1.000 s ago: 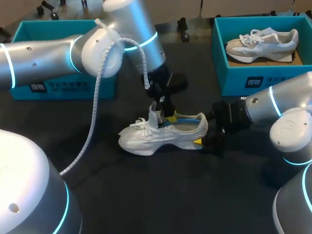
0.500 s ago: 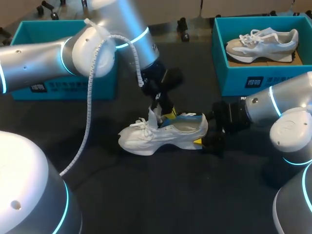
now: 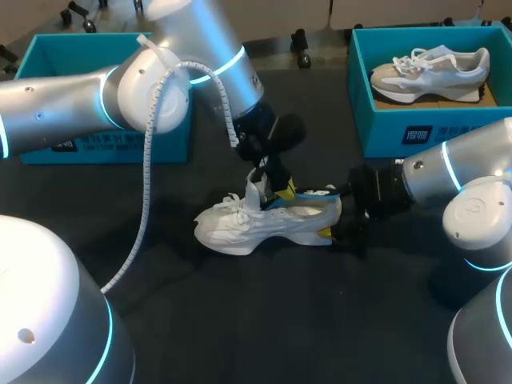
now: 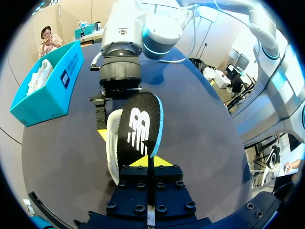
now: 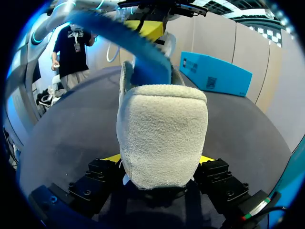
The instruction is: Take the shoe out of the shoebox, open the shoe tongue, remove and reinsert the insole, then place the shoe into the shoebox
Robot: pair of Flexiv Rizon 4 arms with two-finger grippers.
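Here, left fingers (image 4: pixel 164 162) are clenched on one end of the insole (image 4: pixel 140 126), which is partly raised out of the opening of the white shoe (image 3: pixel 256 224). Right fingers (image 5: pixel 207 159) clamp the heel from both sides, with the shoe sole-down on the counter (image 3: pixel 240 320). Likely best: draw the insole out slowly along its length, heel clamp firm, so the shoe doesn't lift.

In the right wrist view the shoe's (image 5: pixel 162 133) heel fills the space between the right claw's (image 5: pixel 159 160) fingers. It covers all but slivers of their yellow tips and hides the shoe's front. From the left wrist, the insole (image 4: pixel 141 125) pinched in the left claw (image 4: pixel 143 161) hides most of the shoe. Overhead, the left arm (image 3: pixel 80 104) hides part of the left shoebox (image 3: pixel 48 52).
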